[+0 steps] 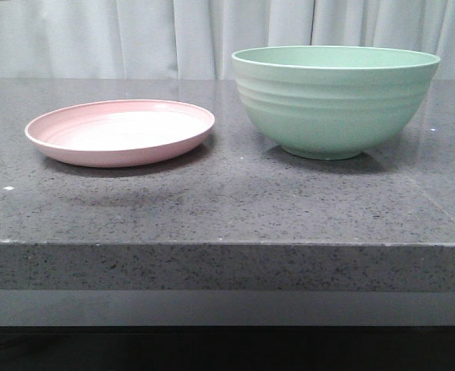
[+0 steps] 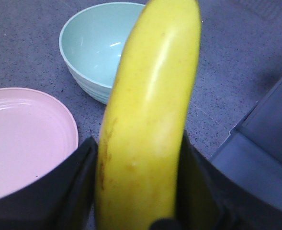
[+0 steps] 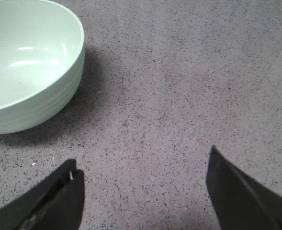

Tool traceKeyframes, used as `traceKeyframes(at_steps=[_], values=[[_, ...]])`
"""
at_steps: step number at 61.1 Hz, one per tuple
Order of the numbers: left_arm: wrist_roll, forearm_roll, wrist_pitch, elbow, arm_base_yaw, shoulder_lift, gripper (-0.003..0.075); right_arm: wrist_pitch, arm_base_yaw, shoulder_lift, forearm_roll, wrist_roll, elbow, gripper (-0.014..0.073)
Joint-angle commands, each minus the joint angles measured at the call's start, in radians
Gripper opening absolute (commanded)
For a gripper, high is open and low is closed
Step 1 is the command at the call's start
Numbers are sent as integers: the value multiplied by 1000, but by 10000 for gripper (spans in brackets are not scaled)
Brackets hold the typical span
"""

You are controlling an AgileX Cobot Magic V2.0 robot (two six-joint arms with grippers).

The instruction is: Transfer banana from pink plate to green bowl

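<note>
Left wrist view, nearest the lens: the left gripper (image 2: 138, 191) pinched the banana (image 2: 150, 120) between its dark fingers (image 2: 78, 182), at the bottom centre of the frame. The fruit, smooth, bright yellow and faintly brown-flecked, ran its long axis upward through the frame, its far end overlapping the rim of the green bowl (image 2: 95, 48). The bowl therefore lay beyond the banana's tip, at upper centre-left, so the left arm was judged the one placed for the drop. The pink plate (image 2: 26, 139), matte with faint concentric rings, sat bare at lower left. Right wrist view: the right gripper (image 3: 143, 191) stood spread and held nothing above the speckled grey stone table (image 3: 179, 72). Front view: plate at left, deep ridged bowl at right; neither arm appeared.
</note>
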Motion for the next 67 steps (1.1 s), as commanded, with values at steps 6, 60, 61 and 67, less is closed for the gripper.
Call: traceKeyframes(at_steps=[6, 60, 61, 67], values=[[0, -20, -96, -29, -9, -23, 207, -61, -7, 5, 8, -10, -33, 549], [0, -20, -96, -29, -9, -23, 207, 171, -6, 182, 43, -30, -327, 549], [0, -20, -96, -29, -9, -23, 207, 176, -6, 192, 47, -34, -342, 549], [0, -20, -96, -29, -9, -23, 207, 216, -3, 253, 84, -74, -401, 549]])
